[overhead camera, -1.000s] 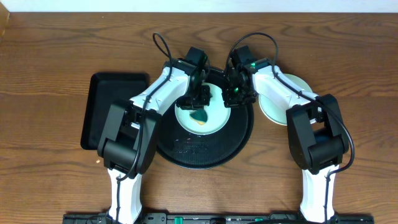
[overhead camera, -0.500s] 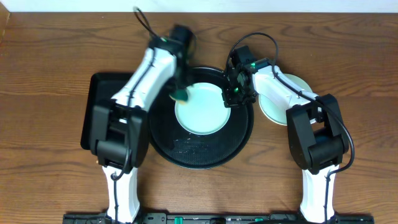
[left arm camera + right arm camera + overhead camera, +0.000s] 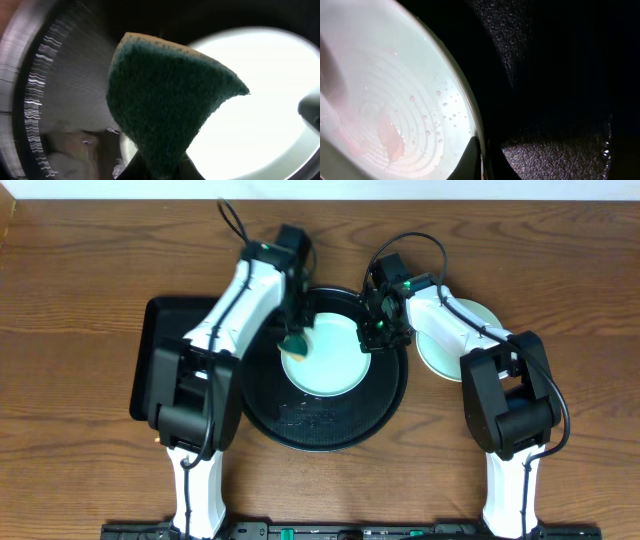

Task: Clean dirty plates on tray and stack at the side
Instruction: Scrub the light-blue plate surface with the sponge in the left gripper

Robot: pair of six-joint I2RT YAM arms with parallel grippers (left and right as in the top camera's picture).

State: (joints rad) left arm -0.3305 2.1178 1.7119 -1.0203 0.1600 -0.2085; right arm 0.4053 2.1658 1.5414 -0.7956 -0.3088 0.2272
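A light blue plate [image 3: 330,365] lies on the round black tray [image 3: 300,425]. My left gripper [image 3: 294,335] is shut on a green sponge [image 3: 295,343] at the plate's left rim. Seen from the left wrist, the sponge [image 3: 170,100] fills the middle, pinched low by the left gripper [image 3: 162,169], with the bright plate [image 3: 255,100] behind it. My right gripper [image 3: 377,332] is shut on the plate's right rim. The right wrist view shows that right gripper [image 3: 482,157] clamping the rim, and a wet plate [image 3: 395,90] with a reddish smudge [image 3: 390,140].
A second pale plate [image 3: 440,365] rests on the wooden table to the right of the tray, partly under my right arm. A rectangular black tray [image 3: 160,360] lies at the left. The round tray's textured floor [image 3: 560,150] shows beside the held rim.
My left gripper has carried the sponge from the middle of the plate up and left to its left rim. The right gripper has stayed clamped on the right rim.
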